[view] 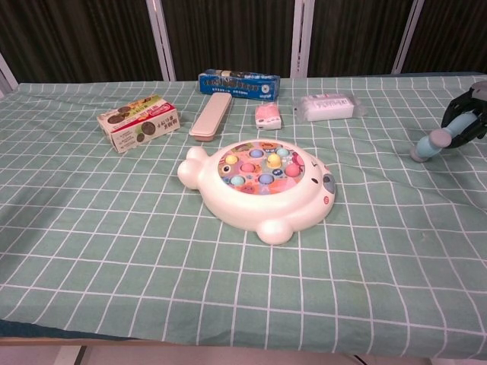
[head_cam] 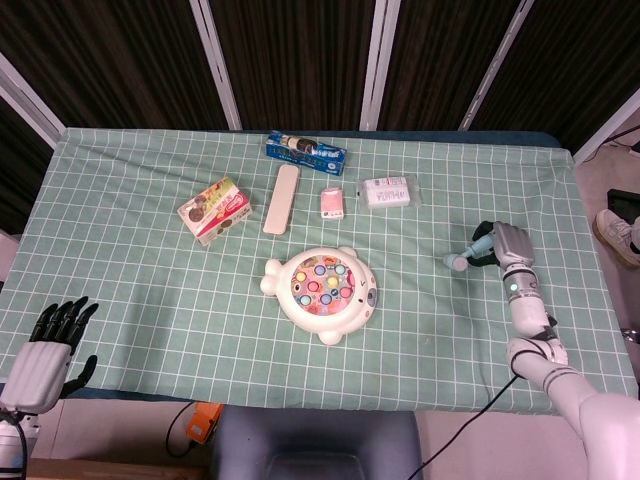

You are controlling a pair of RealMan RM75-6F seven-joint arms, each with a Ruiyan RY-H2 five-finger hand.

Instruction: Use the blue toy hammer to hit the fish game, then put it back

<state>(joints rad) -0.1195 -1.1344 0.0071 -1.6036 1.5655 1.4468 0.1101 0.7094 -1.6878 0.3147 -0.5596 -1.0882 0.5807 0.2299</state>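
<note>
Dark slatted panels [head_cam: 290, 60] behind a green checked tablecloth [head_cam: 140, 290].

We see the fish game [head_cam: 322, 292] at the table's [head_cam: 150, 290] middle. The hammer [head_cam: 468, 256] lies at its three o'clock, the carton [head_cam: 214, 210] at ten, the small packet [head_cam: 332, 203] at twelve.

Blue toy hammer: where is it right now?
Head view: the blue toy hammer is at the table's right side, in the right hand, well right of the fish game. Chest view shows it at the right edge.
</note>
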